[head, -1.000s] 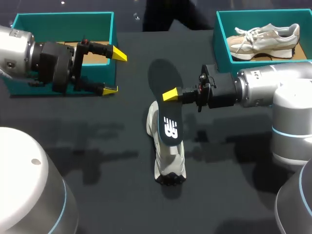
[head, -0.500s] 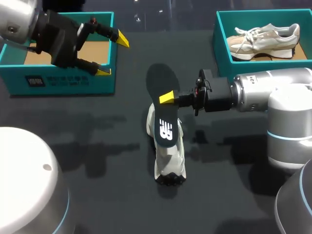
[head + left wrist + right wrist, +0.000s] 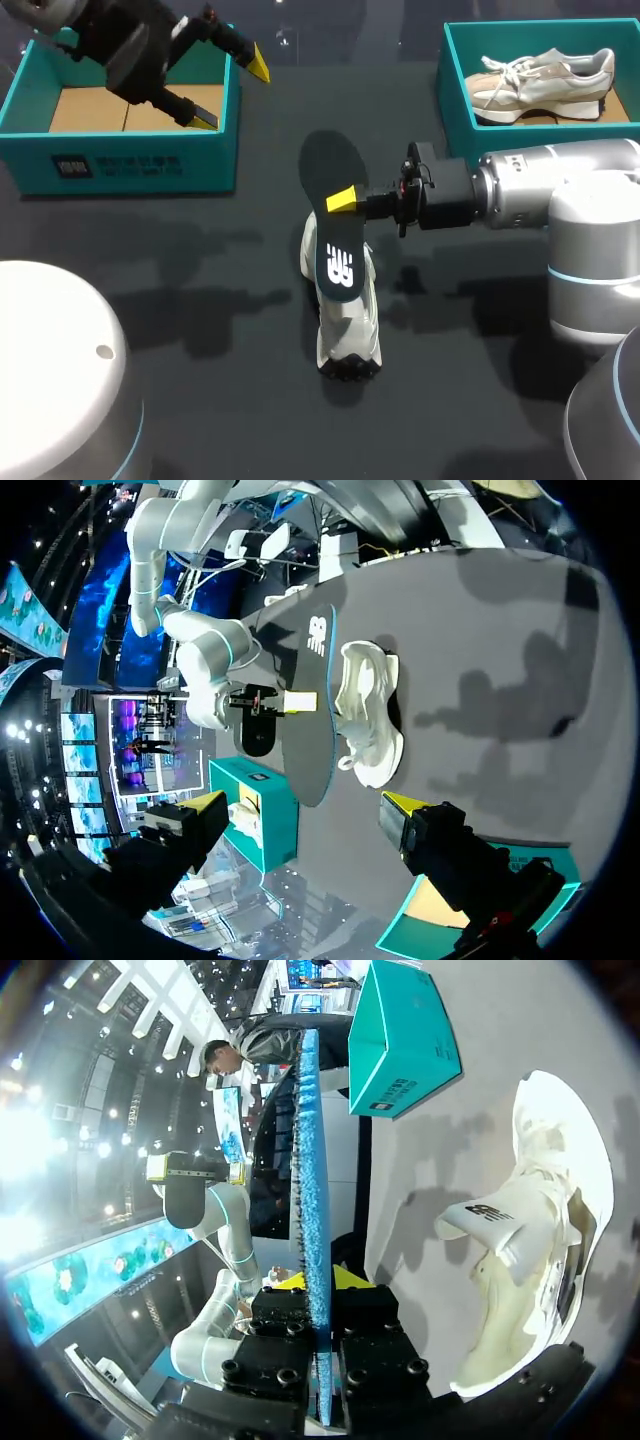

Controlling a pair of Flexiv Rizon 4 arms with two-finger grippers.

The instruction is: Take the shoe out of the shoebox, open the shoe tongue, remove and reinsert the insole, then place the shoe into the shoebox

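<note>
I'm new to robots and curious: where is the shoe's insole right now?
In the head view the insole is mid-table, clamped in the right end effector directly over the white shoe.

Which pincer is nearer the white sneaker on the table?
Right. The right pincer holds a dark insole right by the white sneaker; the left pincer hangs open over the teal box, far off.

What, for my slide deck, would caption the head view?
Right claw holds the dark insole over the white shoe; left claw hangs open by the left shoebox.
</note>
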